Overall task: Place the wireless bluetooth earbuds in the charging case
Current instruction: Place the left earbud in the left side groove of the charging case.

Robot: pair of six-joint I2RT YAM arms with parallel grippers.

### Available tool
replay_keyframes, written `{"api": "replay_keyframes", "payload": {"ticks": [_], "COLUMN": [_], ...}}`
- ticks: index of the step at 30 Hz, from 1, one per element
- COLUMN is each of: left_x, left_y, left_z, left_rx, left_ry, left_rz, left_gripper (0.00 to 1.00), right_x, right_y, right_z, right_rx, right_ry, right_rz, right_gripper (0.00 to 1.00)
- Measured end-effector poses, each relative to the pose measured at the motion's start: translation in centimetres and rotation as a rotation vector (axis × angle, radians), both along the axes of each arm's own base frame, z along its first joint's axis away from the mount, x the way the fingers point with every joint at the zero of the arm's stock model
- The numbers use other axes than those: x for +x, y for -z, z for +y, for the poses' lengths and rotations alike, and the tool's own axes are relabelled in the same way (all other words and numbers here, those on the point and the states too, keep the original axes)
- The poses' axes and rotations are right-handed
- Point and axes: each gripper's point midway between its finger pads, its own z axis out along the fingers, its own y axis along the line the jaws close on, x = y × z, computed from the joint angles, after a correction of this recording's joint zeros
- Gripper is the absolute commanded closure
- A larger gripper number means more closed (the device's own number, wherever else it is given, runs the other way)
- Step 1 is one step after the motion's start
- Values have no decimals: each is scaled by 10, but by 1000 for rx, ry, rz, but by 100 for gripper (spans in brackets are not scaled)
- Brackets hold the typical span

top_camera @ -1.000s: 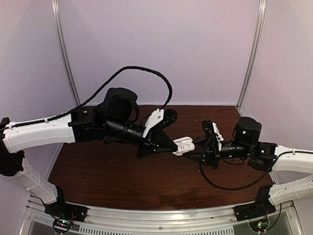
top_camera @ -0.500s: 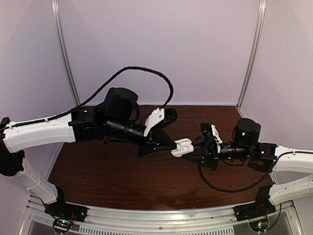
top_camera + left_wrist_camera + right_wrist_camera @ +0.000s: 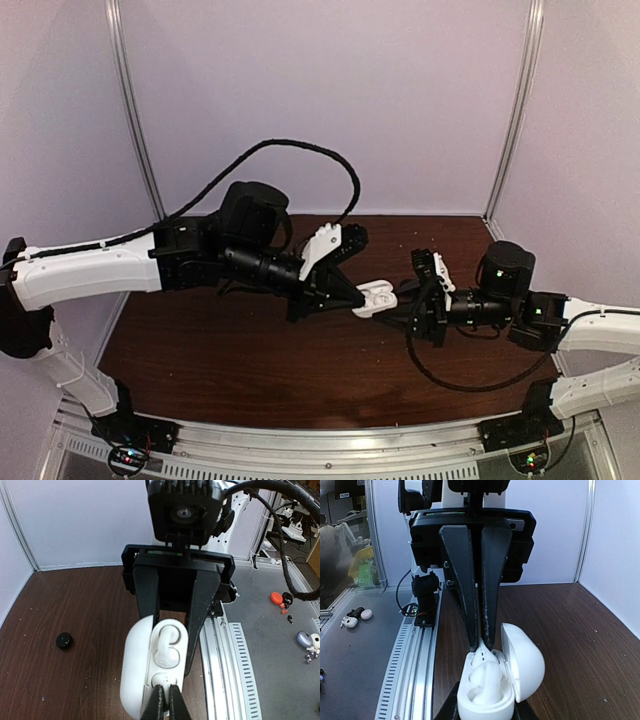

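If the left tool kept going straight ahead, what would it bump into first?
Probably the white earbud at its tips, sitting in the open charging case that the right tool holds.

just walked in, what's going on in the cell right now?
The right gripper holds a glossy white oval charging case, lid open, between the arms. The left gripper, fingers pinched nearly shut, has its tips on a white earbud at one slot. A second white earbud already sits in the other slot. A small black round piece lies on the brown table.
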Motion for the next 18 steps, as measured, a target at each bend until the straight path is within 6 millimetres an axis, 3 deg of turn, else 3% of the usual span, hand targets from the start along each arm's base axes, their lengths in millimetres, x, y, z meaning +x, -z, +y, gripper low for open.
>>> {"api": "replay_keyframes", "payload": {"ticks": [7,12,18], "left_x": [0,3,6], "left_y": [-3,-5,-14], "left_z": [-1,-1,1], "left_rx": [-12,-8,4], "left_ry": [4,-9,-35], "left_rz": [-7,-26,-50], "left_gripper": [100,77,75], "right_x": [-1,-1,0], "right_y": [-4,-6,-15], "right_z": [-1,-1,-3], "right_rx": [12,20,52], "right_ry": [2,2,12], "right_rz": [7,5,-11], "right_gripper": [100,100,100]}}
